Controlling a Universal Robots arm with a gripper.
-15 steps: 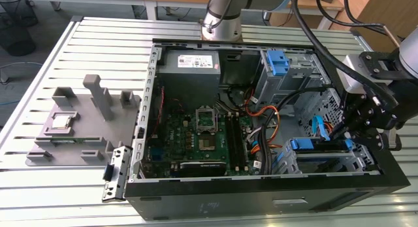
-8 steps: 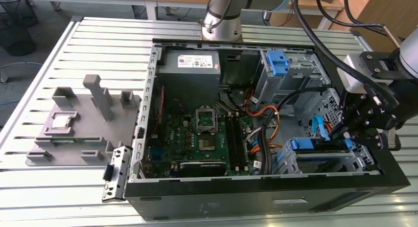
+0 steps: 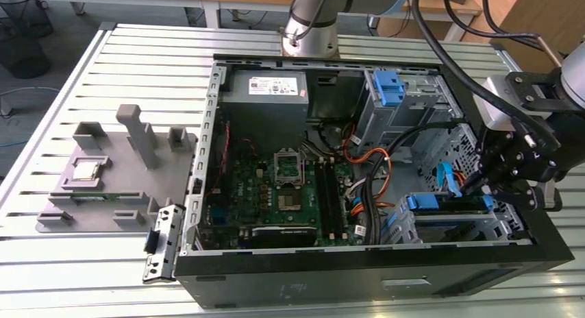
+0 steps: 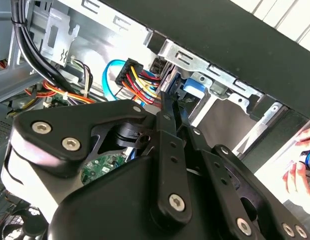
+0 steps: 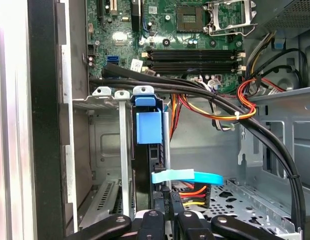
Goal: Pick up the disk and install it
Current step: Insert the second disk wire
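The disk [image 3: 448, 203] stands on edge in the drive cage at the near corner of the open computer case [image 3: 366, 277], on the exterior view's right. Its blue bracket [image 5: 147, 127] sits between the cage's metal rails, and its dark body runs down toward my fingers. My gripper [image 3: 484, 188] hangs over that cage from the exterior view's right. In both wrist views the black fingers [image 5: 152, 217] stand close together on the disk's end, the gripper [image 4: 170, 100] short of the blue bracket [image 4: 192, 85].
A thick black cable bundle [image 5: 195, 92] and a light blue flat cable [image 5: 187, 176] cross beside the cage. The motherboard [image 3: 292, 188], a grey power-supply box [image 3: 265, 85] and another blue-bracketed bay [image 3: 388, 88] fill the case. A grey fixture [image 3: 101, 188] stands outside. A person's hand [image 4: 300, 170] is nearby.
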